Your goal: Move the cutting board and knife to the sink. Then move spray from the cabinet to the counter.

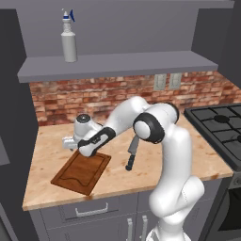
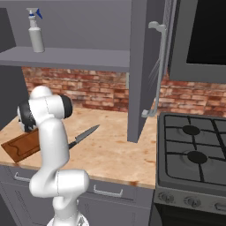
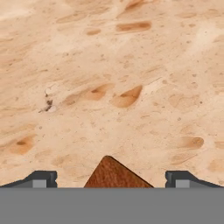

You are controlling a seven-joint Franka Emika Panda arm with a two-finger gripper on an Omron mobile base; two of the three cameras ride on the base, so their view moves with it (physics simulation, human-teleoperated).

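Over the cutting board's far corner hangs the gripper, jaws spread wide and empty. Just right lies the knife on the beige counter. Farther right sits a black stove. Above, the spray stands on the cabinet's grey shelf, before a plain grey panel.

The left base view looks forward and down from behind the arm's left side, taking in the bench, the board, the knife, the brick wall and the shelf with the spray on it. The right base view looks from behind the arm's right side, over the same bench, board, knife, shelf and spray, with more of the stove and cabinet door. The hand view sits close above the bench, facing straight at it, a board corner between the tool tips
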